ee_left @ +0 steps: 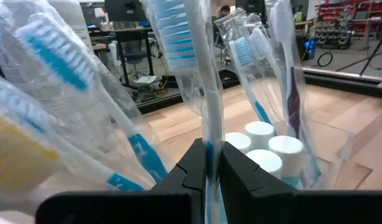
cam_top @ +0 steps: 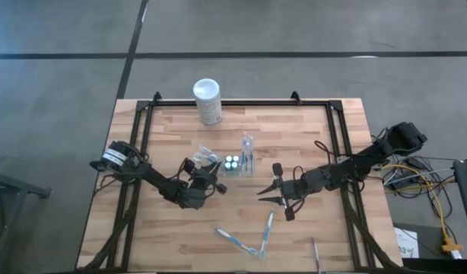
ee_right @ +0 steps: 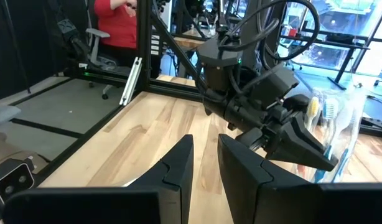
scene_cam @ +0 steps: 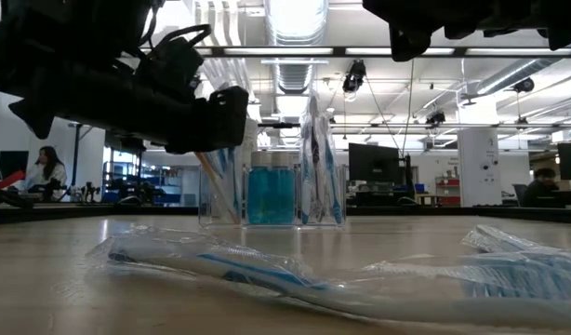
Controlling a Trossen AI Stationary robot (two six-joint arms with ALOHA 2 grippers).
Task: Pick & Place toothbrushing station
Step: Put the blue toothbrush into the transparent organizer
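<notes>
The toothbrushing station point(scene_cam: 272, 191), a clear plastic holder, stands mid-table point(cam_top: 232, 161). It holds small white-capped blue bottles in its middle and wrapped toothbrushes at both ends. My left gripper point(cam_top: 213, 176) is right beside its left end, shut on a wrapped blue-and-white toothbrush point(ee_left: 181, 37). My right gripper point(cam_top: 262, 196) hangs to the right of the holder; its fingers point(ee_right: 205, 146) stand slightly open with nothing between them. My left gripper pinches the wrapped toothbrush's handle point(ee_left: 208, 134), through its clear wrapper, between the two fingers. The fingers reach in about level and lie across the handle. The brush stands nearly upright with its bristle head up, among the holder's other brushes. Its lower end is hidden behind the fingers.
A white canister point(cam_top: 207, 100) stands at the far edge. Wrapped toothbrushes lie loose on the near part of the table point(cam_top: 235, 240), point(cam_top: 268, 228), point(cam_top: 316, 253); one fills the low view's foreground point(scene_cam: 230, 265). A black frame point(cam_top: 241, 102) rims the table.
</notes>
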